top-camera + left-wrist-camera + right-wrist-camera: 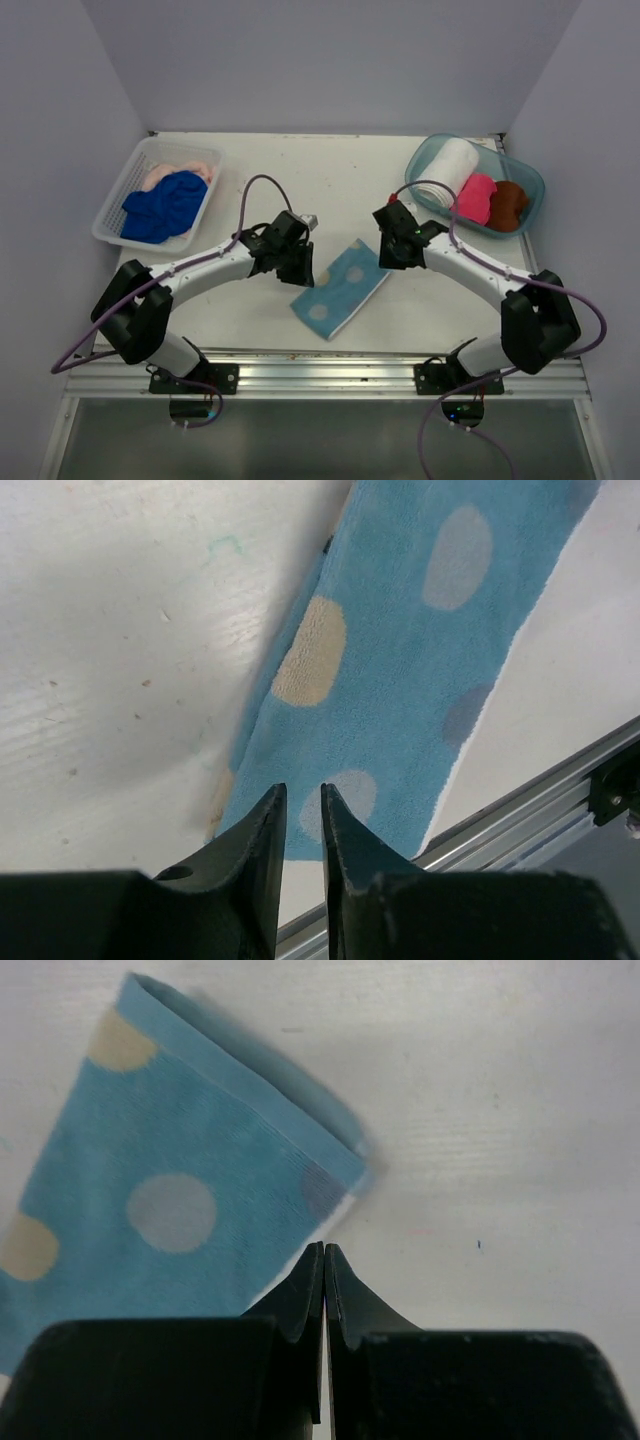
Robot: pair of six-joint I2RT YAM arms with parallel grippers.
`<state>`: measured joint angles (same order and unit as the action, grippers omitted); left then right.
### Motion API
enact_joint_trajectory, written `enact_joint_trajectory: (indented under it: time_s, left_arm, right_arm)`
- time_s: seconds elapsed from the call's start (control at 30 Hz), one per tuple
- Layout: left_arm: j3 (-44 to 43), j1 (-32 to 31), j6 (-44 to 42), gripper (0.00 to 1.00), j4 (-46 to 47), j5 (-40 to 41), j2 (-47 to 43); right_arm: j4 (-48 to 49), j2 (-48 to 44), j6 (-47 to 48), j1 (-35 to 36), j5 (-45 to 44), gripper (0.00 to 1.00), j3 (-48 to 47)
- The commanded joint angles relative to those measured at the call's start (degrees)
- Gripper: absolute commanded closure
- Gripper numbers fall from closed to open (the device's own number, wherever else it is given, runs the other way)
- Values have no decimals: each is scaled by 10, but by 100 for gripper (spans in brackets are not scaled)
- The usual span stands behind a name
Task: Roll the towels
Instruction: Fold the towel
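My L gripper: jaws slightly apart; R gripper: jaws together. 1 light-blue dotted terry towel flat; 3 rolled towels in teal plastic tub.

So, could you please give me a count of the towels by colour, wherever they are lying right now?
white towel: 1
hot pink towel: 1
brown towel: 1
royal blue towel: 1
pale peach towel: 1
light blue spotted towel: 1
Total: 6

Towel mid-table; basket back-left, tub back-right.
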<state>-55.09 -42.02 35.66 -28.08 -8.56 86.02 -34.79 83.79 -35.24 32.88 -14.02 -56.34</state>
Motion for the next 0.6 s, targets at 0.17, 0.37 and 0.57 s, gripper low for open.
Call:
enact_joint_trajectory:
  time_s: [0.17,0.37,0.57]
  left_arm:
    - [81,-2,-22,77,51,-61,17]
    - [130,-2,6,77,64,-57,-5]
    - [157,-2,56,77,92,-61,-27]
  right_arm:
    - [37,-38,-46,0,34,98,85]
    - [107,51,-28,1,85,99,47]
    - [100,192,-1,1,73,100,-53]
